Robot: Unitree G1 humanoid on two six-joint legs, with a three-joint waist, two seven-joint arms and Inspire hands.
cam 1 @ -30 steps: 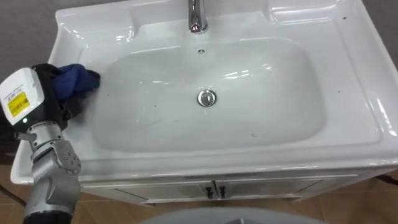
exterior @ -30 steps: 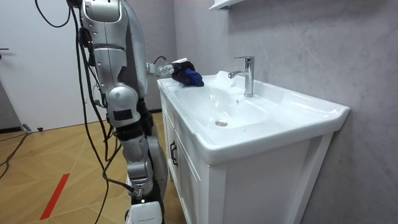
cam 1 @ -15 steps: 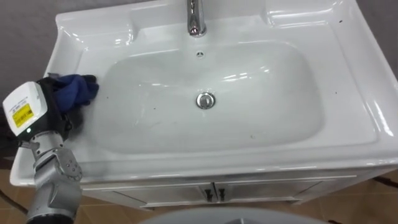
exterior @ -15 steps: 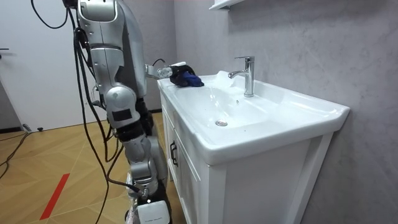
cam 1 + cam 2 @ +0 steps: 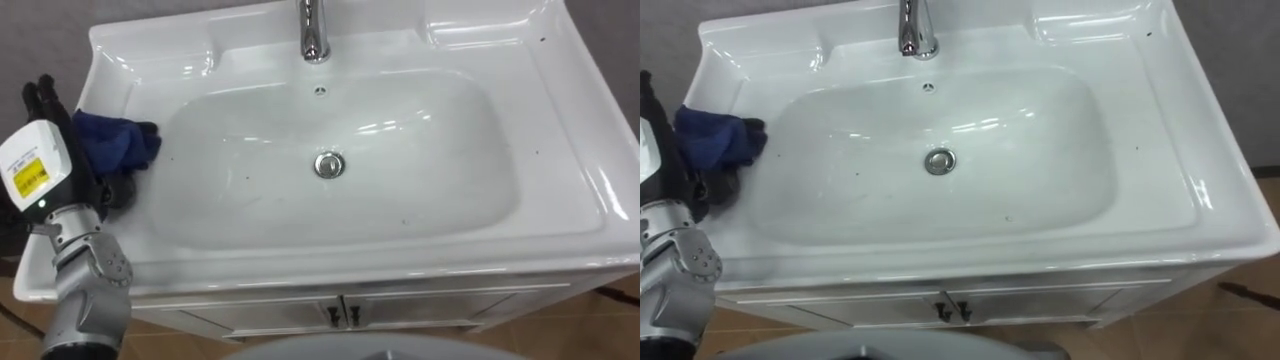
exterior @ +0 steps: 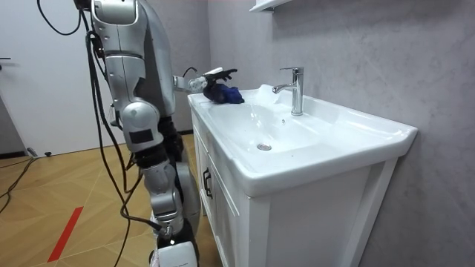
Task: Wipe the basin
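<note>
At basin point(image 5: 560, 150) left rim: left hand point(image 5: 84, 170) fingers point(image 5: 40, 97) straight, released, beside blue cloth point(image 5: 115, 140).

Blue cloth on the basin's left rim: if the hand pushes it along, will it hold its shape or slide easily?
Probably floppy: the blue cloth lies crumpled in soft folds, so it should bunch rather than keep shape. It likely slides easily on the glossy rim of the basin. Being low and slumped, it shouldn't roll or tip.
</note>
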